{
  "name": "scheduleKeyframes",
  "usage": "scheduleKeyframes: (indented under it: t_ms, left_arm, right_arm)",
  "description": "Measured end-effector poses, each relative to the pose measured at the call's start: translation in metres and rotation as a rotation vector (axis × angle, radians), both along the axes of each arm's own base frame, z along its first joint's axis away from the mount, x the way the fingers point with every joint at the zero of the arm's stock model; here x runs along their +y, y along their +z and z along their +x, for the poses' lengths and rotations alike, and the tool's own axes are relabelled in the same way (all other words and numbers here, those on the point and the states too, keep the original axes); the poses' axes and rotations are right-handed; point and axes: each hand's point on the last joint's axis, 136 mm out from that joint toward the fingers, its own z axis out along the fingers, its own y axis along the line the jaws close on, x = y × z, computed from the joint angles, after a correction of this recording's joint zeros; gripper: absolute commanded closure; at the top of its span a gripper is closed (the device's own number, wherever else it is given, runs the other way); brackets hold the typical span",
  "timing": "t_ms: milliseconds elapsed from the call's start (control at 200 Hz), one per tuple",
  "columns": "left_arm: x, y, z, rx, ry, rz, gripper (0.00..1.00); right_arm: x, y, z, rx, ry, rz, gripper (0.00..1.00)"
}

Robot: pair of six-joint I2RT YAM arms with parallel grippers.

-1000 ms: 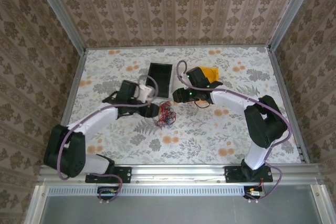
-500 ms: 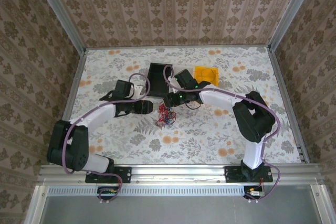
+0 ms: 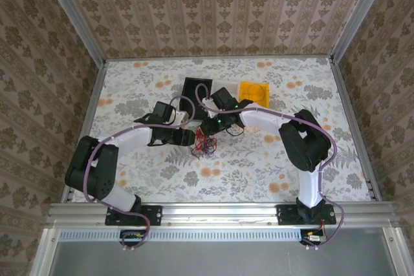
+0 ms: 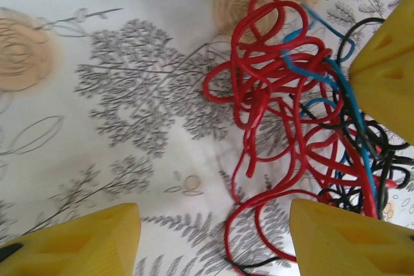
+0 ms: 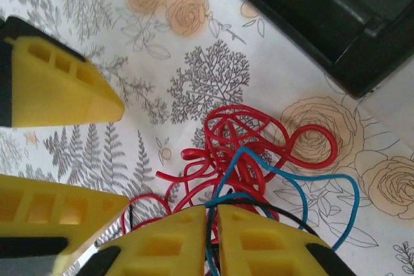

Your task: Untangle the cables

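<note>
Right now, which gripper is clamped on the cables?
The right gripper: fingers pressed together on blue and black strands of the cables. The left gripper stands open, holding nothing.

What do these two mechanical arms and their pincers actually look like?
Both the left arm and right arm have white sections linked by bulky black joints, with a mauve cable looping along each. A small green light glows near the right wrist. The left pincer and right pincer each carry two chunky yellow wedge-shaped fingers with hollow pockets.
</note>
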Motion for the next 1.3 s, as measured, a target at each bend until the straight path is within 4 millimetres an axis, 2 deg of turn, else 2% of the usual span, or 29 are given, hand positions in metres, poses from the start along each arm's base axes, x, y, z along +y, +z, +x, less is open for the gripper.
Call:
scheduleKeyframes:
  t_ms: [75, 310, 425, 620, 760, 995, 1180, 1300]
  left_arm:
    - [-0.01, 0.0, -0.001, -0.004, -0.034, 0.005, 0.38]
    - [-0.039, -0.002, 0.01, -0.015, -0.111, 0.014, 0.39]
    - [-0.049, -0.008, 0.017, -0.013, -0.132, 0.02, 0.42]
    - [-0.063, -0.015, 0.02, -0.011, -0.17, 0.029, 0.54]
    - [-0.067, -0.022, 0.016, 0.003, -0.184, 0.035, 0.76]
    - [-0.071, -0.026, 0.019, -0.001, -0.188, 0.033, 1.0]
    - [-0.073, -0.025, 0.02, -0.008, -0.188, 0.029, 1.0]
    - [-0.072, -0.026, 0.021, -0.009, -0.182, 0.033, 1.0]
  right_arm:
    - [-0.008, -0.002, -0.003, 0.005, -0.006, -0.004, 0.97]
    - [-0.064, -0.005, -0.018, 0.056, -0.099, -0.028, 0.99]
    - [-0.082, -0.005, -0.024, 0.067, -0.136, -0.032, 1.0]
    - [-0.108, -0.011, -0.027, 0.102, -0.221, -0.04, 1.0]
    - [-0.132, -0.016, -0.029, 0.128, -0.305, -0.05, 1.0]
    - [-0.168, -0.021, -0.029, 0.142, -0.458, -0.076, 1.0]
    - [-0.213, -0.024, -0.033, 0.141, -0.647, -0.113, 1.0]
    - [-0.233, -0.021, -0.033, 0.116, -0.745, -0.135, 1.0]
